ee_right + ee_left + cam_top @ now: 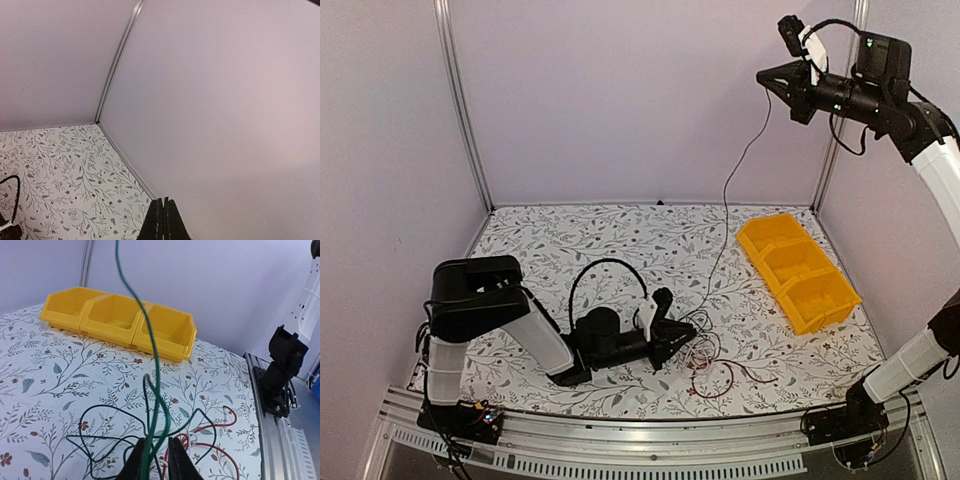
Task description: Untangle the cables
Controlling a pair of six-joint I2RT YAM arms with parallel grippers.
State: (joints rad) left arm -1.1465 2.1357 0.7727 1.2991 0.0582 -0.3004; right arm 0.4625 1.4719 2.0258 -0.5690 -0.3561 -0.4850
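Observation:
The cables [705, 355] lie in a tangle of dark, red and white strands on the flowered table in front of my left gripper [682, 340]. One thin dark green cable [725, 200] rises from the tangle to my right gripper [763, 78], which is shut on its end high at the upper right. In the left wrist view this green cable [156, 365] runs up across the left finger of my left gripper [156, 439], whose jaws stand narrowly apart. A red cable [227, 425] and a white one [189, 439] lie just beyond. My right gripper [163, 200] shows jaws pressed together.
A yellow bin [760, 232] with three compartments stands at the right back of the table, seen also as the yellow bin [117, 335] in the left wrist view. The right arm's base [280, 370] sits at the table's near right edge. Walls close the back and sides.

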